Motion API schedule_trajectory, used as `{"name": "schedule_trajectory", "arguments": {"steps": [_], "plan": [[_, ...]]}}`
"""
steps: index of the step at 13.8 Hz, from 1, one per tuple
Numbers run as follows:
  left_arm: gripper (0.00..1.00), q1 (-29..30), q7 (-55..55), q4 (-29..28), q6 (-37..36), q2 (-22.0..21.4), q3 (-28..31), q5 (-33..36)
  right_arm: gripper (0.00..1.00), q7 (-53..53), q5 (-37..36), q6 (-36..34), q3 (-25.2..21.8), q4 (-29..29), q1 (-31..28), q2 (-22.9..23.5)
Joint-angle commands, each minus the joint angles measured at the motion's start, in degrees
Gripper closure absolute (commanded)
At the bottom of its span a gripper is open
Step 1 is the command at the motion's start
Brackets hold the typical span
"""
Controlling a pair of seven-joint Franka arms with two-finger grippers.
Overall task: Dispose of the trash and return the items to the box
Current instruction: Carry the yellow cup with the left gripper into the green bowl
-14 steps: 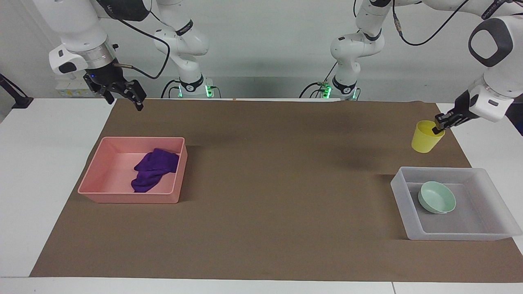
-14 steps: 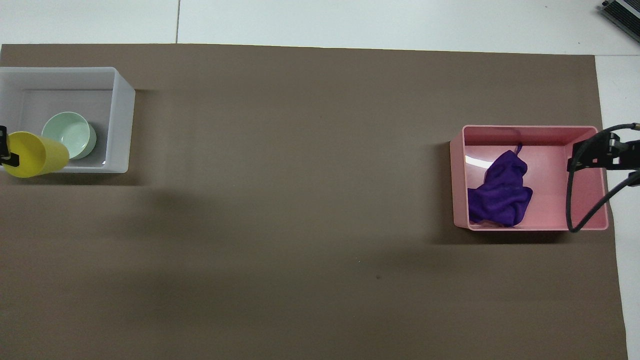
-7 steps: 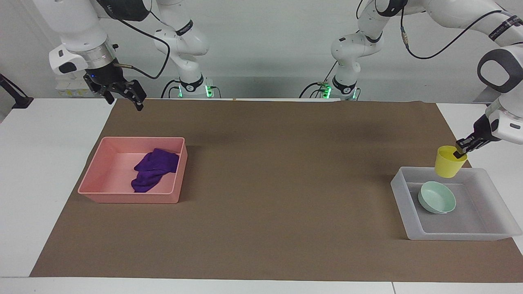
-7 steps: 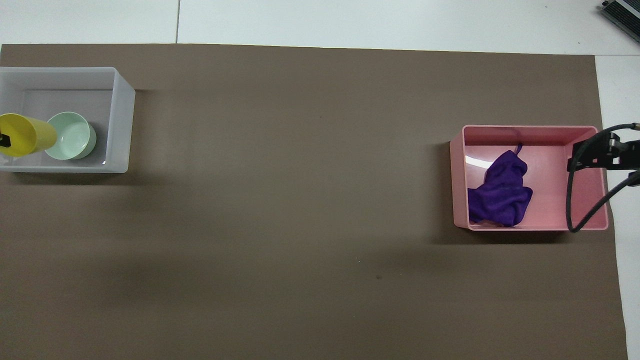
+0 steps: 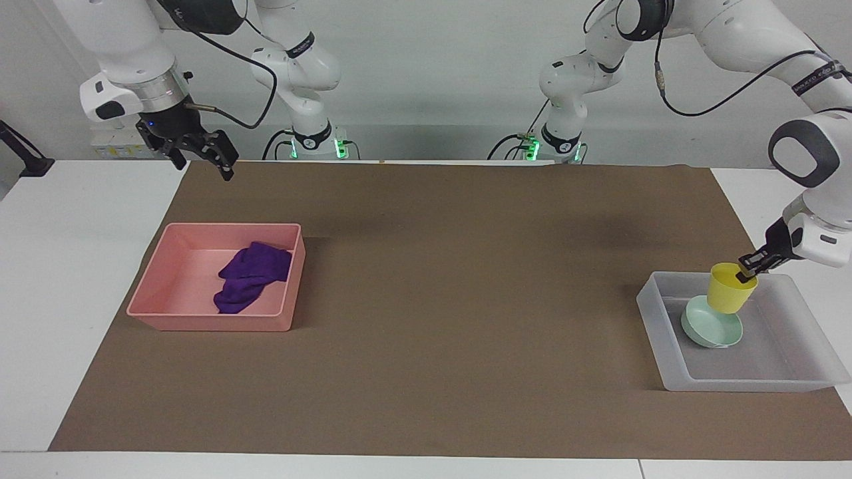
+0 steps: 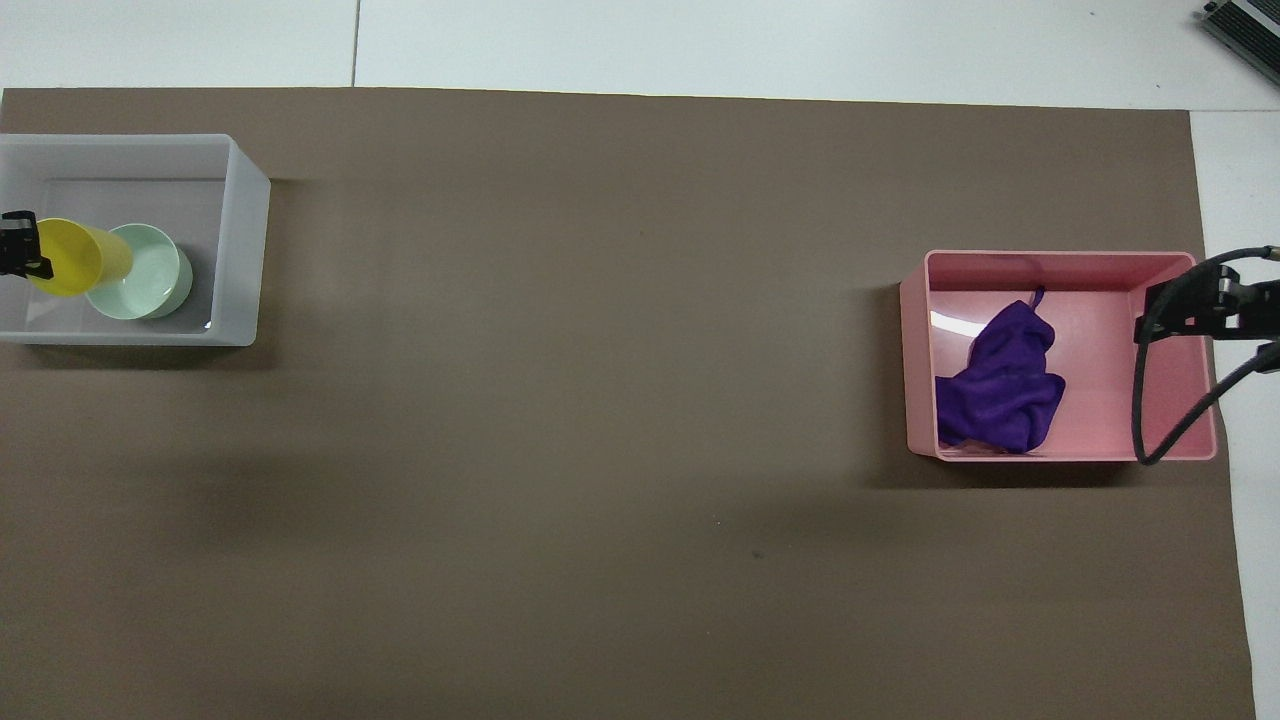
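My left gripper [image 5: 747, 269] is shut on the rim of the yellow cup [image 5: 729, 291] and holds it tilted inside the translucent box [image 5: 785, 379]. The cup is low over the mint-green bowl [image 5: 713, 330] on the box's floor; I cannot tell if they touch. In the overhead view the left gripper [image 6: 22, 258], cup [image 6: 70, 258], bowl [image 6: 152, 278] and box [image 6: 245, 250] show at the left arm's end. The purple rag [image 5: 251, 274] [image 6: 1000, 385] lies in the pink tray [image 5: 206, 322]. My right gripper [image 5: 205, 166] waits, open and empty, raised beside the pink tray [image 6: 1100, 265].
A brown mat [image 5: 439, 299] covers most of the white table [image 5: 66, 266]. The two trays stand at its two ends. The right arm's cable [image 6: 1150, 420] hangs over the pink tray in the overhead view.
My left gripper carried the yellow cup from over the box's robot side, away from the robots and down, into the box over the bowl. The right arm has not moved.
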Motion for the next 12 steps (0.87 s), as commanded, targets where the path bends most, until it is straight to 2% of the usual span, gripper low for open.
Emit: {"name": "schedule_trajectory", "arguments": {"steps": [1, 7, 8, 9, 10, 12], "plan": [[1.0, 0.44, 0.35, 1.55, 2.15, 3.3, -0.3, 1.27, 0.0, -1.52, 0.77, -0.99, 0.21, -0.14, -0.47, -0.15], [1.0, 1.76, 0.17, 0.93, 3.91, 6.48, -0.39, 1.19, 0.0, -1.52, 0.77, -0.99, 0.21, -0.14, -0.47, -0.23], [0.75, 1.76, -0.17, 0.93, 4.96, 6.74, -0.39, 0.75, 0.0, -1.52, 0.77, -0.99, 0.21, -0.14, -0.47, -0.15], [0.16, 1.67, 0.26, 0.93, 6.63, 6.83, -0.39, 0.92, 0.0, -1.52, 0.77, -0.99, 0.21, -0.14, -0.47, -0.23], [0.0, 1.49, 1.04, 0.93, 7.43, 6.83, -0.39, 1.27, 0.0, -1.52, 0.77, -0.99, 0.21, -0.14, -0.56, -0.15], [0.0, 0.97, 1.49, 1.37, 7.43, 6.22, -0.39, 1.45, 0.0, -1.52, 0.77, -0.99, 0.21, -0.14, -0.47, -0.23]]}}
